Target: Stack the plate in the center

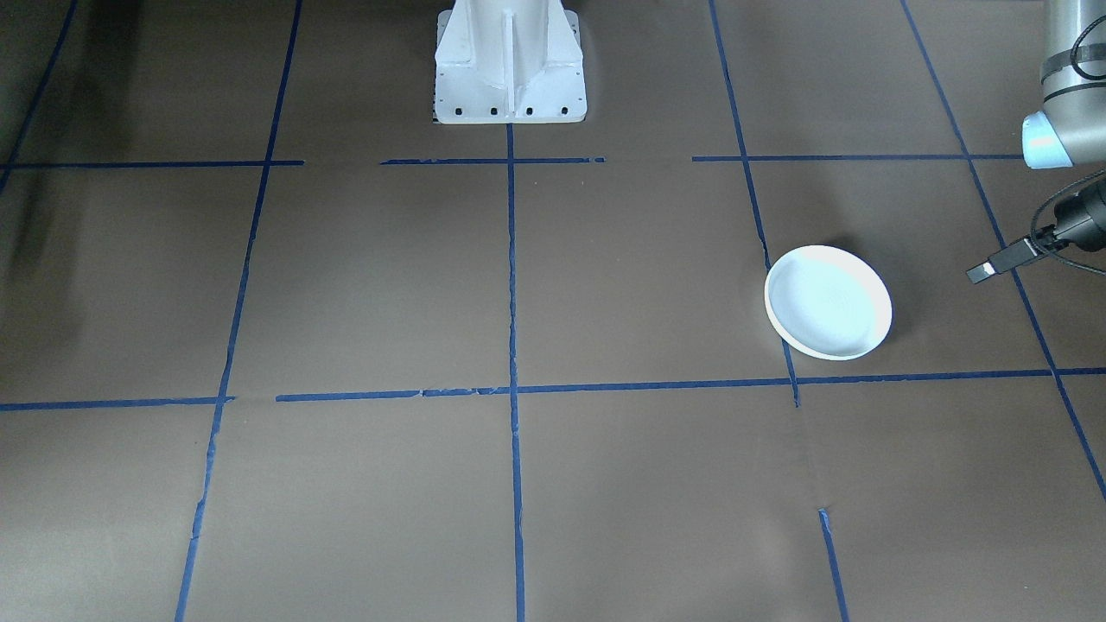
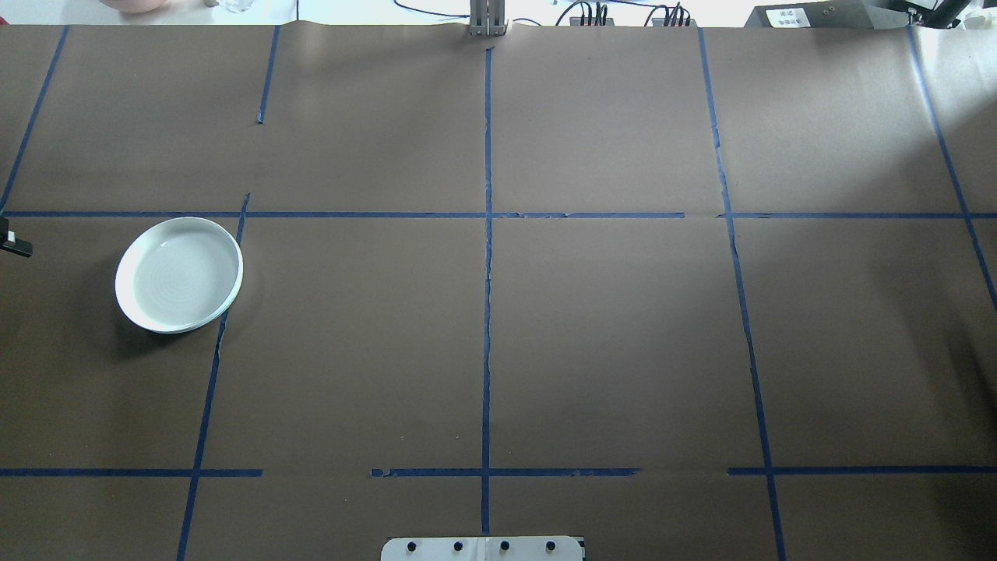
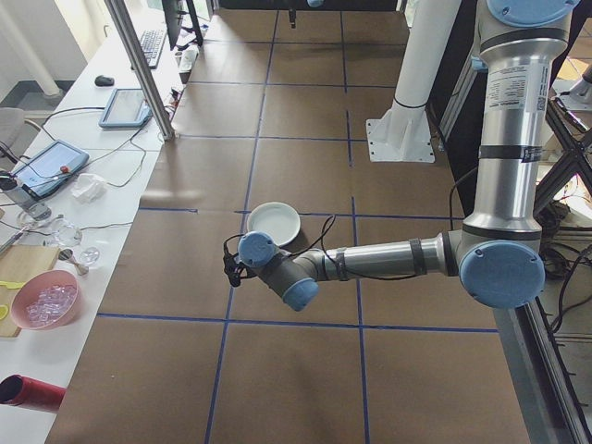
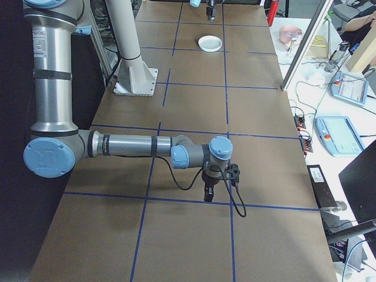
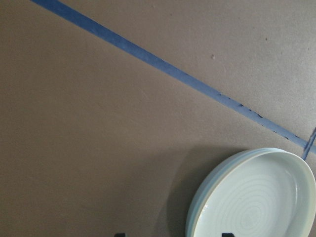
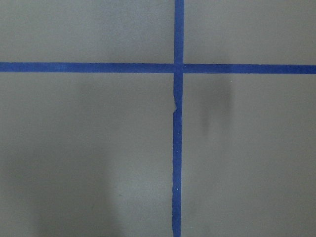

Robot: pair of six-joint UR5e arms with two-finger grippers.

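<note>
Plate [image 2: 179, 274] sits far left, its low rim flat on table [image 2: 607, 335]; both pincers look open here, but a shallow grasp may slip.

The plate [image 2: 179, 274] lies on the table's [image 2: 607, 335] left side, touching a tape line [image 2: 230, 257].
</note>
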